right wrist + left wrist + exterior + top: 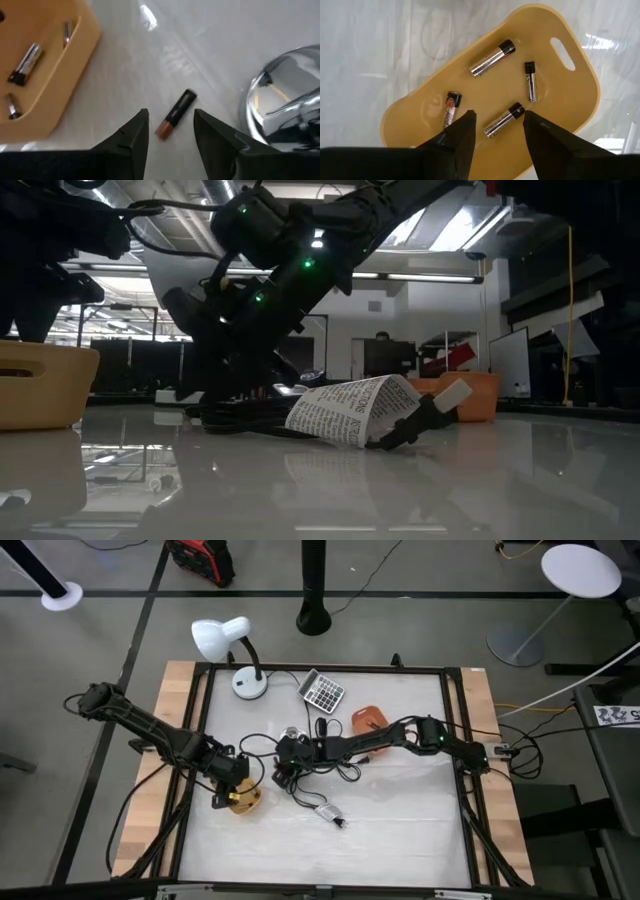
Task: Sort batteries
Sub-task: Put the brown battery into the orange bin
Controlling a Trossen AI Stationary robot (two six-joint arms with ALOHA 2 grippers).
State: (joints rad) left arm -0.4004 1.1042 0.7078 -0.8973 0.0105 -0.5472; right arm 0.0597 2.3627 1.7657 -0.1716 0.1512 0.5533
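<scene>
— Where are the batteries right now?

— Four lie in the yellow tray (570,90) at about half past eight on the table (400,830): a large silver battery (492,58), a slim battery (530,81), a second silver battery (503,120) and a reddish battery (451,108). A loose copper-and-black battery (175,114) lies on the white surface near the table's centre, beside a shiny metal dome (285,100).

— And the arms?

— The left gripper (497,131) hangs over the tray, fingers spread and empty, the second silver battery showing between them. The right gripper (170,131), reaching in from three o'clock, hovers above the loose battery, jaws apart, holding nothing. An orange tray (47,75) with more batteries sits close by.
</scene>
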